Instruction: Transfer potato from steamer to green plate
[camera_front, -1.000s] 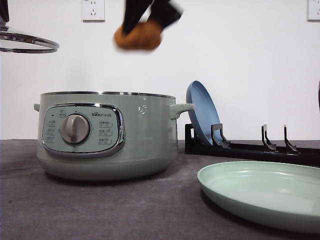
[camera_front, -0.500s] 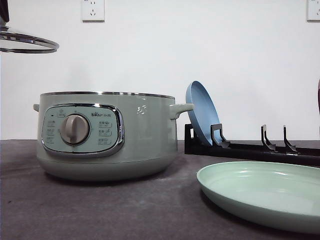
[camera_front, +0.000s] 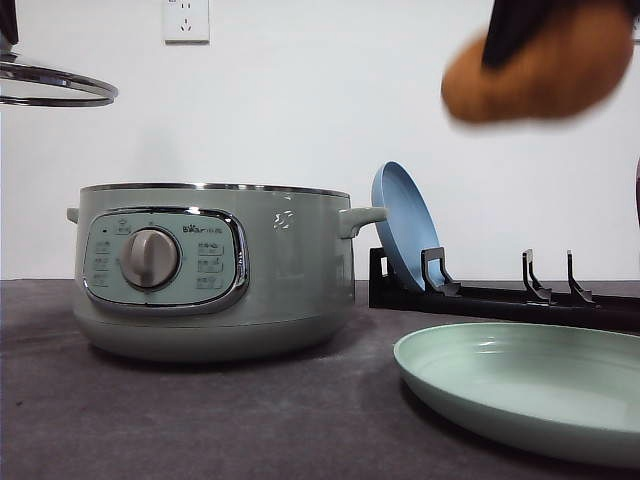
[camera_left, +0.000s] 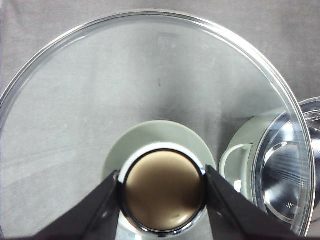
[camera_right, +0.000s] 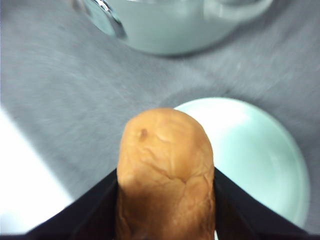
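Note:
The orange-brown potato (camera_front: 540, 65) hangs blurred high at the upper right of the front view, above the green plate (camera_front: 530, 390). My right gripper (camera_front: 520, 30) is shut on it. In the right wrist view the potato (camera_right: 165, 150) stands between the black fingers (camera_right: 95, 210), with the green plate (camera_right: 260, 150) on the table below and the steamer (camera_right: 170, 25) beyond. The sage-green steamer (camera_front: 215, 270) stands lidless at the left. My left gripper (camera_left: 162, 185) is shut on the knob of the glass lid (camera_left: 150, 75), held up at the far left.
A blue plate (camera_front: 405, 225) leans in a black dish rack (camera_front: 500, 295) behind the green plate. The glass lid (camera_front: 50, 85) hovers above and left of the steamer. Dark grey cloth (camera_front: 200, 420) covers the table, with open room in front of the steamer.
The potato in the right gripper went from above the steamer, up out of the front view, and now shows at the upper right above the green plate. The lid has not moved.

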